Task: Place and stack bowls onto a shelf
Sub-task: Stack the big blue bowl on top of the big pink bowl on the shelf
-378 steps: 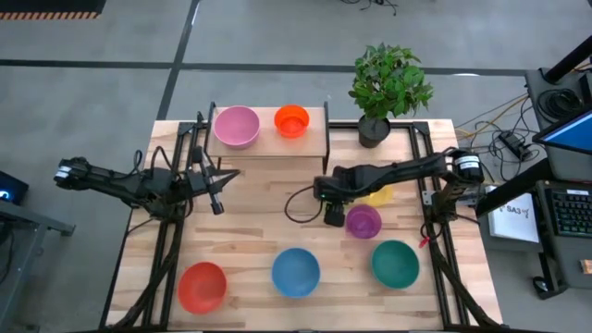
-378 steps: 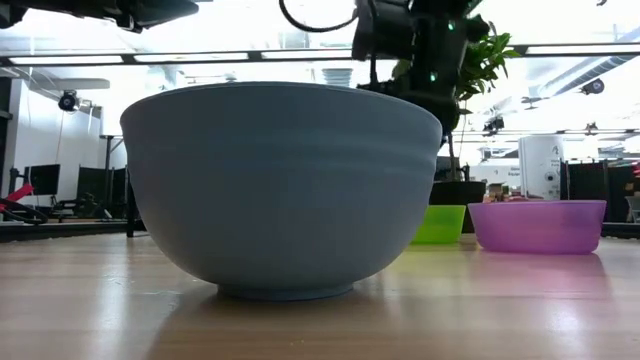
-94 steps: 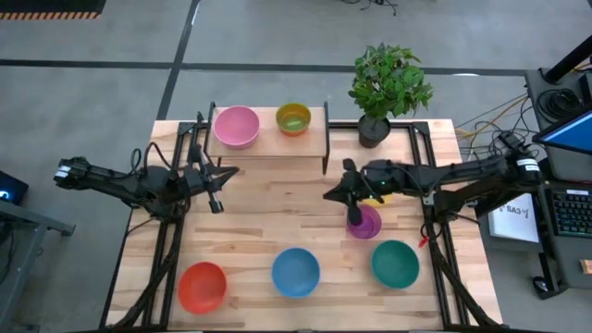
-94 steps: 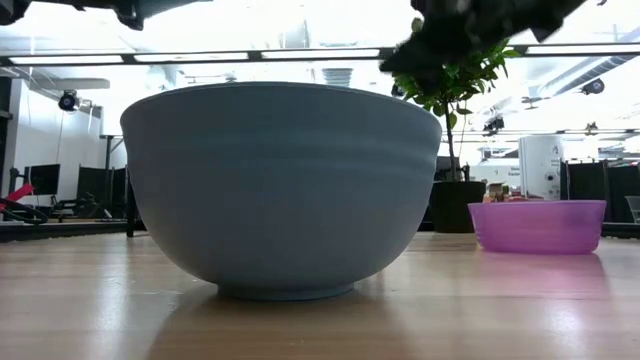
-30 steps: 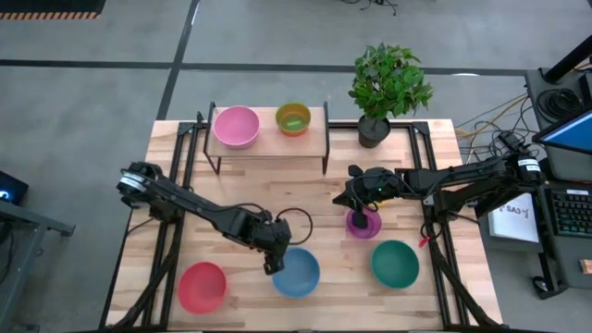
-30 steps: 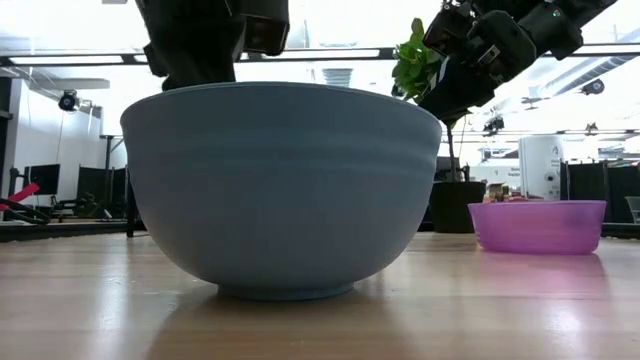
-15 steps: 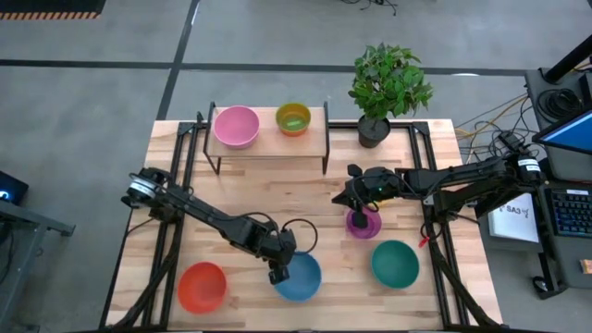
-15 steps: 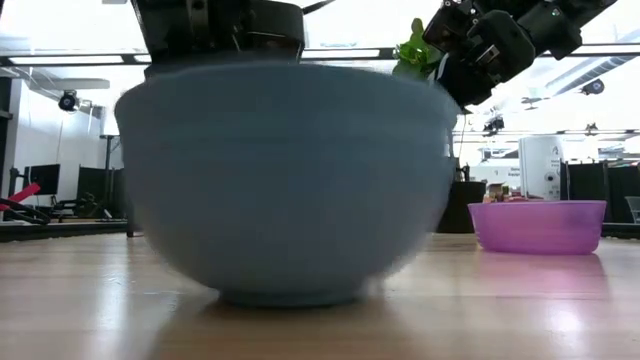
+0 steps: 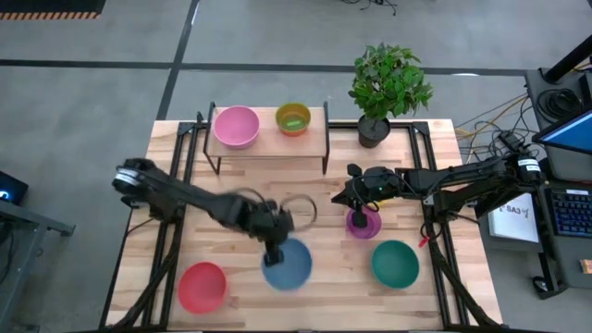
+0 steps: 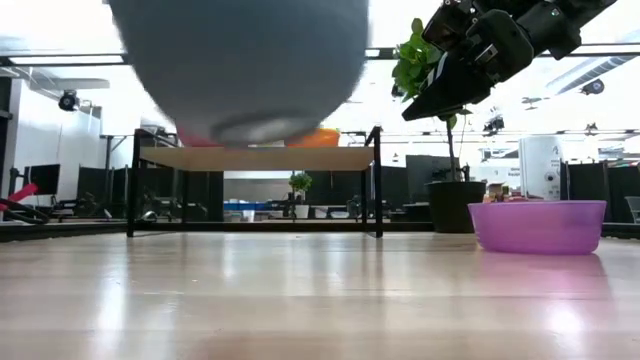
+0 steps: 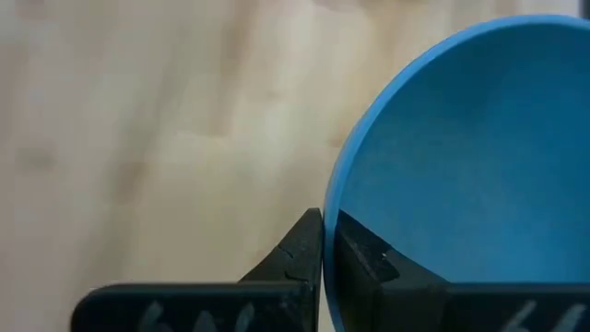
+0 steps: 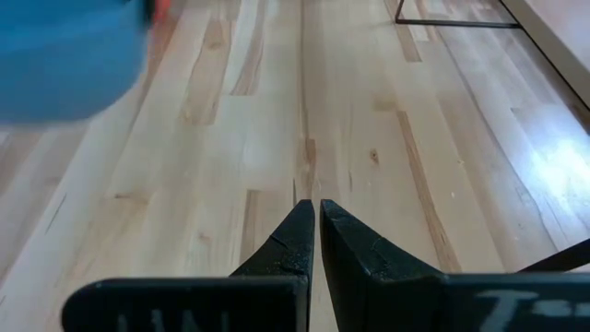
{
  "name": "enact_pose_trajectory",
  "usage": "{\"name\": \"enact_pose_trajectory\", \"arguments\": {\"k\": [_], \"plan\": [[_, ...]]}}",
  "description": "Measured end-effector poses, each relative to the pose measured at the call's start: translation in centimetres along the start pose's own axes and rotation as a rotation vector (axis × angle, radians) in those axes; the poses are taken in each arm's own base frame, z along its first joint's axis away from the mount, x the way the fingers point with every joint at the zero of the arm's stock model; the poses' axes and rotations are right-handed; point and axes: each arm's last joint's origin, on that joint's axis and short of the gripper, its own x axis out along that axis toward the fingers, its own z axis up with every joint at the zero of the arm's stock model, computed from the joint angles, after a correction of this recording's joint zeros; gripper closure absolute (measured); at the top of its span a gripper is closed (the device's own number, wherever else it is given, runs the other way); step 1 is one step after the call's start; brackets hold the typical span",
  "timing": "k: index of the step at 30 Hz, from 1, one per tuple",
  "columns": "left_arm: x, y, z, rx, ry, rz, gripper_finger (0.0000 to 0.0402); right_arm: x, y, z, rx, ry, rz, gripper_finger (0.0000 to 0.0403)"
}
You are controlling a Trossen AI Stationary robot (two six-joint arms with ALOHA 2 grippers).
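Eight bowls we count from above, one of them a yellow bowl mostly hidden under the right arm, plus one shelf (image 9: 268,139) at the far edge of the tabletop (image 9: 277,199).

On the shelf: a pink bowl (image 9: 236,126) and, beside it, a green bowl (image 9: 294,117) nested in an orange bowl (image 9: 280,121).

Held clear of the tabletop: a blue bowl (image 9: 287,264). In the low view we see its underside hanging in the air with the shelf visible beneath it. The left gripper (image 11: 323,242) has its fingers pinched on the bowl's rim, one inside and one outside, as the left wrist view shows.

On the tabletop, near edge: a red-orange bowl (image 9: 203,287) towards the left and a teal bowl (image 9: 395,263) towards the right, well apart.

On the tabletop, right of centre: a purple bowl (image 9: 363,223). The right gripper (image 12: 316,214) hangs just above it; its fingers are pressed together with nothing between them.

Behind the right arm, at the far right of the tabletop: a potted plant (image 9: 388,85) in a dark pot.
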Motion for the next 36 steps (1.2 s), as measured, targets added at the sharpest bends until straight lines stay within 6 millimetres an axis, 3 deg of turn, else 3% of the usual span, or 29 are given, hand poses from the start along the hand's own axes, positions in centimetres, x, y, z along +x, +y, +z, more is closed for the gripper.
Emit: {"name": "enact_pose_trajectory", "arguments": {"k": [7, 11, 15, 19, 22, 26, 36], "plan": [[-9.7, 7.8, 1.2, -0.117, -0.123, 0.202, 0.0401, 0.0, 0.0, 0.0, 0.007, -0.001, 0.001, 0.0391], [-15.5, 13.4, 0.6, -0.3, -0.231, 0.433, 0.0401, 0.0, 0.0, 0.1, 0.007, -0.009, 0.001, 0.0391], [-20.8, 18.4, 0.0, -0.518, -0.385, 0.555, 0.0401, 0.0, 0.0, 0.2, 0.006, -0.023, 0.002, 0.0391], [-24.4, 22.2, -1.0, -0.649, -0.446, 0.587, 0.0401, 0.0, 0.0, 0.2, 0.006, -0.023, 0.002, 0.0391], [-24.9, 24.5, -1.6, -0.707, -0.433, 0.547, 0.0401, 0.0, 0.0, 0.2, 0.006, -0.023, 0.002, 0.0391], [-23.8, 26.6, -1.8, -0.743, -0.338, 0.52, 0.0401, 0.0, 0.0, 0.2, 0.005, -0.023, 0.002, 0.0391], [-20.6, 28.4, -1.7, -0.76, -0.092, 0.504, 0.0401, 0.0, 0.0, 0.2, -0.002, -0.023, 0.002, 0.0391]]}}
